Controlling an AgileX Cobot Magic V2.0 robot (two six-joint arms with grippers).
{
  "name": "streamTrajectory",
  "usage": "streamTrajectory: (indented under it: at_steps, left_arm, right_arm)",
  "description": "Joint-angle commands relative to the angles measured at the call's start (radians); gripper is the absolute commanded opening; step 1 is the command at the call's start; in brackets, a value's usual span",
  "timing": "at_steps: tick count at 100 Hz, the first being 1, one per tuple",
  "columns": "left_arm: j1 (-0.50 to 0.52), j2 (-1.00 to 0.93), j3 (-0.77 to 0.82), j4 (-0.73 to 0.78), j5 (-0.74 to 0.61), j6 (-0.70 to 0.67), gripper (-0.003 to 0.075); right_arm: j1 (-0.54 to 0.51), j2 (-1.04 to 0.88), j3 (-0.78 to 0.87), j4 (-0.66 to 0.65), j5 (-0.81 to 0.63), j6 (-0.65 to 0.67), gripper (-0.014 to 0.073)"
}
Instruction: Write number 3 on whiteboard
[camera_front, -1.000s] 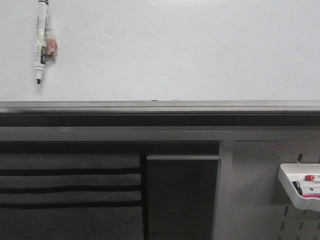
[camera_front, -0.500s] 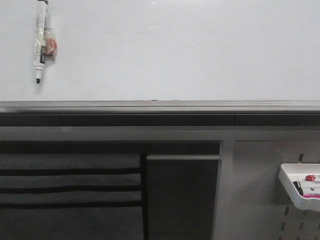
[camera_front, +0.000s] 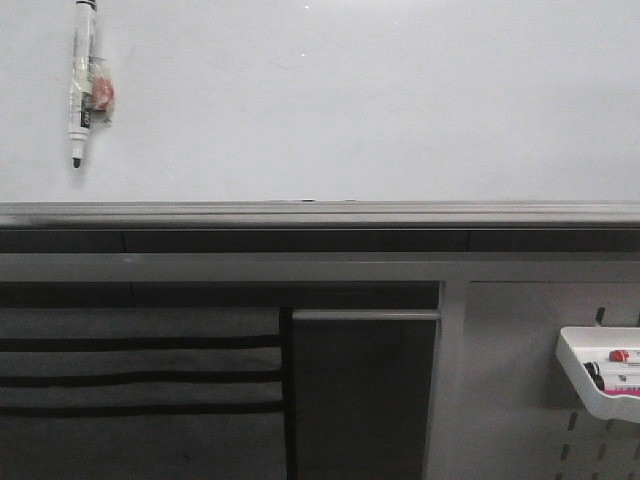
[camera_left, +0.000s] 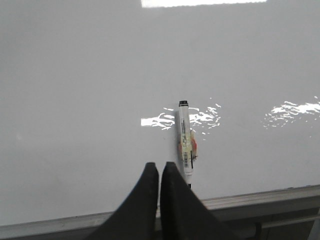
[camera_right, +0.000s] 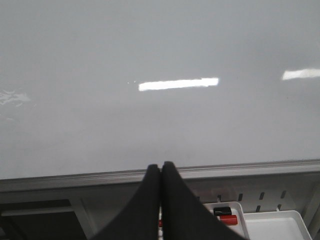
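A whiteboard (camera_front: 350, 110) fills the upper part of the front view, plain white and glossy, with no number 3 or any other writing visible on it. At its far left, near the top edge of the view, a marker (camera_front: 80, 85) is attached to the board. It hangs upright with its dark tip pointing down, its white barrel carrying a label and a small pinkish patch on one side. Along the bottom of the whiteboard runs a grey and black metal edge rail (camera_front: 320, 225). Beneath the rail, on the left, is a dark panel crossed by black horizontal bands (camera_front: 140, 375). To the right of that is a dark rectangular recess (camera_front: 365, 395). Farther right is a grey perforated panel (camera_front: 520, 400), and at the far right edge a white tray (camera_front: 600, 380) is hung on it, holding markers with red and black parts.

Neither arm appears in the front view.

In the left wrist view, the left end effector (camera_left: 159, 167) has its two black fingers pressed together with nothing between them. The marker (camera_left: 185, 147) on the whiteboard (camera_left: 90, 100) shows just beside the fingertips, not held.

In the right wrist view, the right end effector (camera_right: 160, 167) is likewise pressed together and holds nothing. It faces bare whiteboard (camera_right: 160, 60), with the white tray (camera_right: 270, 225) visible under the rail.
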Motion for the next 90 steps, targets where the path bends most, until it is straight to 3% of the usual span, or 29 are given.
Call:
streamTrajectory:
  at_steps: [1,61,68,77,81,90]
  left_arm:
    - [0.001,0.036,-0.034,-0.005,-0.061,-0.010,-0.0018]
    - [0.001,0.061,-0.034,-0.002,-0.061,-0.010,-0.0018]
    - [0.001,0.061,-0.034,-0.002,-0.061,-0.010,-0.0016]
    - [0.001,0.061,-0.034,-0.002,-0.061,-0.010,0.0036]
    - [0.001,0.061,-0.034,-0.002,-0.061,-0.010,0.0118]
    - [0.001,0.061,-0.034,-0.002,-0.070,-0.010,0.0304]
  right_arm:
    - [-0.003,0.043,-0.039,0.002,-0.073,-0.016,-0.0074]
    - [-0.003,0.058,-0.039,-0.012,-0.073,-0.016,-0.0066]
    - [-0.003,0.058,-0.039,-0.033,-0.073,-0.016,0.0001]
    - [-0.003,0.058,-0.039,-0.055,-0.076,-0.016,0.0177]
    - [-0.003,0.058,-0.039,-0.057,-0.080,-0.016,0.0272]
    - [-0.003,0.058,-0.039,-0.057,-0.089,-0.016,0.0373]
